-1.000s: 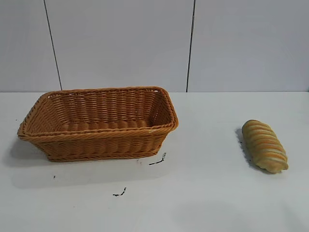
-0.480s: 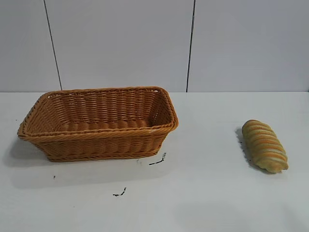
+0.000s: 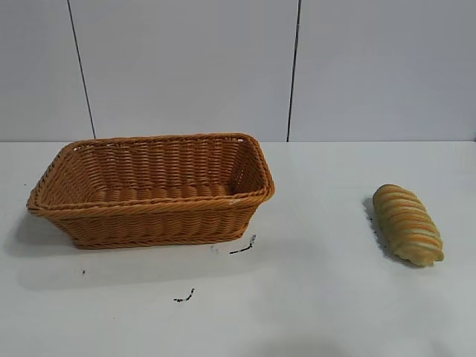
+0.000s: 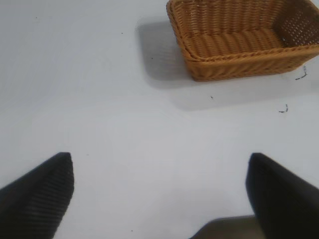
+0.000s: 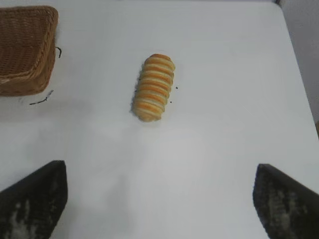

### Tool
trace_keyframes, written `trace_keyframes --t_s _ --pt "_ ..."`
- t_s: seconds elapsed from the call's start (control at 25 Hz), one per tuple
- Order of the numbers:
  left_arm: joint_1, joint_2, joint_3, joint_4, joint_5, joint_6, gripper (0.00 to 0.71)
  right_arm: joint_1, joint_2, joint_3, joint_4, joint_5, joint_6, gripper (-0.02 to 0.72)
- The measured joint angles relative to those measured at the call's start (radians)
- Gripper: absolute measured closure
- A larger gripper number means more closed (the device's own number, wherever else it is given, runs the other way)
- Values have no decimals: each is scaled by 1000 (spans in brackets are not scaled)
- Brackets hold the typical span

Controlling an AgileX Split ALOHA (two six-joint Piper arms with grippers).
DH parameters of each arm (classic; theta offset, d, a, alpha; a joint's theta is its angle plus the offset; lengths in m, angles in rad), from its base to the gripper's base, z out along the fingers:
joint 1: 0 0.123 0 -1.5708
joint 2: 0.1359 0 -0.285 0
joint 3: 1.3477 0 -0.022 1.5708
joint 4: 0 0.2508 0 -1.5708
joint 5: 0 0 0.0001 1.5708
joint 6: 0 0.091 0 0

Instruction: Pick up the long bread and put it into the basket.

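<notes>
The long bread (image 3: 407, 224), a tan loaf with orange-brown cross stripes, lies on the white table at the right; it also shows in the right wrist view (image 5: 154, 87). The wicker basket (image 3: 152, 210) stands at the left, nothing in it, and shows in the left wrist view (image 4: 239, 67) and at the edge of the right wrist view (image 5: 25, 45). No gripper shows in the exterior view. My right gripper (image 5: 160, 199) is open over bare table, short of the bread. My left gripper (image 4: 160, 191) is open over bare table, away from the basket.
Small black marks (image 3: 243, 247) lie on the table in front of the basket. A grey panelled wall (image 3: 297, 67) stands behind the table. The table's far edge and corner show in the right wrist view (image 5: 279, 7).
</notes>
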Motion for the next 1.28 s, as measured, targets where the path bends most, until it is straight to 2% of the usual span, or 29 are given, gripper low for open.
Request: trace_keyframes --t_s 0.2,0.6,0.8,1.28 --pt "0 0 0 0 0 0 18 0 303 -145 -5 -33 -18 14" --pt "0 0 0 0 0 0 18 8 732 -404 2 -33 -36 14" --pt "0 0 0 0 0 0 18 45 807 -432 3 -42 -33 14" --pt "0 0 0 0 0 0 18 50 1006 -434 -26 -158 14 14"
